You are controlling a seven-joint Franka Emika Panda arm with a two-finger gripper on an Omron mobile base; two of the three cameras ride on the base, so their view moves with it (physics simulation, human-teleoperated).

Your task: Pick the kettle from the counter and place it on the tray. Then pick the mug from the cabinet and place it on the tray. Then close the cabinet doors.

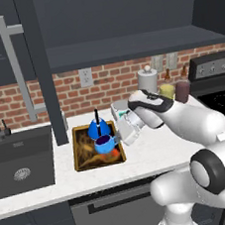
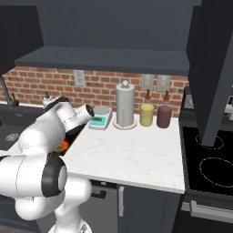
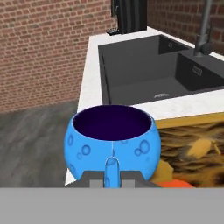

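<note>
Mug [image 3: 111, 143]: I have it by its little side handle, upright, dark inside showing, over the near right part of the tray.
Claw [image 3: 111, 177]: I see it clamped tight on the mug handle, fingers pinched either side of the blue loop in my hand view; in the left base view it sits just at 3 o'clock of the mug [image 1: 104, 144].
Contact: I cannot tell whether the mug's base touches the tray or hangs just above it.
Kettle [image 1: 97, 129]: on the tray, at 12 o'clock of the mug, black handle arching up, just beside the mug.
Tray [image 1: 81, 155]: flat on the counter, golden rim, orange patch at 5 o'clock of the mug.
Counter [image 1: 149, 152]: white stone, carrying the tray between sink and stove.
Sink [image 1: 20, 160]: dark basin at 9 o'clock of the tray.
Cabinet door [image 1: 39, 68]: open, edge toward me, above the tray's left end.
Shelf [image 1: 131, 45]: dark, at 12 o'clock above the counter.
</note>
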